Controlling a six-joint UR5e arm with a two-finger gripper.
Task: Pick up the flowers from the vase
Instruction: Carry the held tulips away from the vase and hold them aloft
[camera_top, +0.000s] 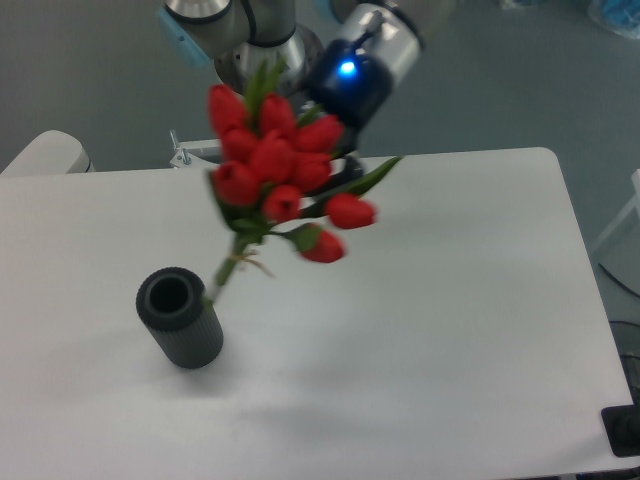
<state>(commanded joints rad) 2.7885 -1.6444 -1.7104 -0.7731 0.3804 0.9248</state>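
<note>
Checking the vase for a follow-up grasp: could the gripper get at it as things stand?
Probably not yet. The vase stands upright and unobstructed, its hole empty, but the gripper is up high and its jaws seem taken up by the flowers.

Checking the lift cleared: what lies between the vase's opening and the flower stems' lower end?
Nothing: the fixed camera shows only bare table between the vase rim and the stem tips of the flowers beside it.

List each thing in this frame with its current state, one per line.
flowers: lifted out of the vase, tilted, held in the air, stem ends near the rim.
vase: upright on the table, hole empty.
gripper: behind the bunch, shut on the flowers, fingertips hidden.
table: white, bears the vase.
</note>
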